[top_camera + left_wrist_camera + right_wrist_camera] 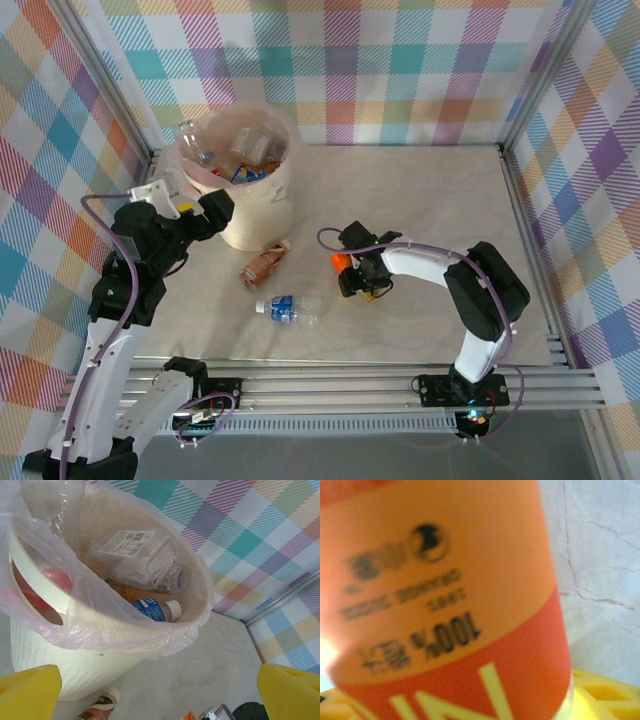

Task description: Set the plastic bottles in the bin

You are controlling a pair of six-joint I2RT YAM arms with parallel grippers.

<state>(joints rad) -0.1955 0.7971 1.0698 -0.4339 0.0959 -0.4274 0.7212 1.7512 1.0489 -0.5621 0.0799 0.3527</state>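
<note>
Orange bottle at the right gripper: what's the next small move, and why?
Probably close the right gripper firmly on the orange bottle before lifting. In the wrist view its label sits right beside a yellow finger, yet a firm grip isn't evident, and the bin stands further left.

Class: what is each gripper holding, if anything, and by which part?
Left gripper: nothing, jaws open. Right gripper: around the orange-labelled bottle at its label; a firm grip cannot be told.
</note>
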